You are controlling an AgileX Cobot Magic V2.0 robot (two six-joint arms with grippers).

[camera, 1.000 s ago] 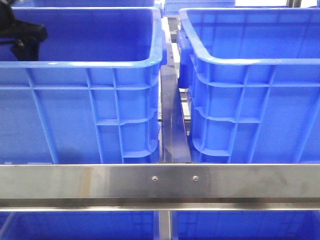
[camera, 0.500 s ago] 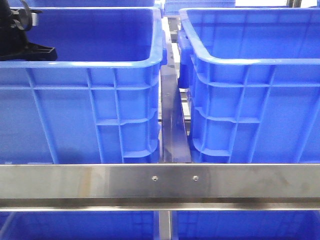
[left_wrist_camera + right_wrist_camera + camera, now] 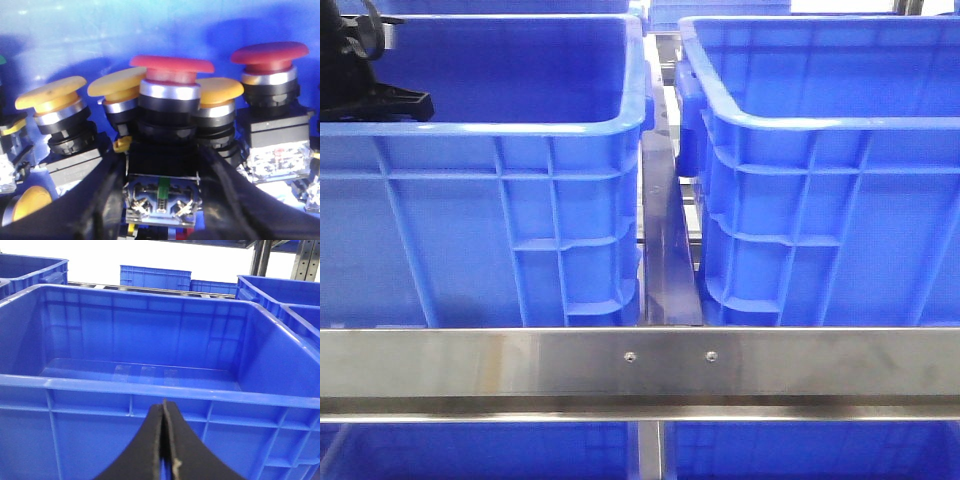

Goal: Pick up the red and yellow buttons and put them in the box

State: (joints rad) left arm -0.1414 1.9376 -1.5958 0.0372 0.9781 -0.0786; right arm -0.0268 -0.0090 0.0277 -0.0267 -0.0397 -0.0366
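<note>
Left tool (image 3: 162, 200) clamped around a red button (image 3: 170, 85), yellow buttons (image 3: 50, 97) just beside.

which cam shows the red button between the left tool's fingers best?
Left wrist view. The red button fills the centre, its block sitting between the left tool fingers, with yellow buttons beside it. The front view shows only the arm dipping into the left crate, whose wall hides the button. The right wrist view shows an empty crate.
</note>
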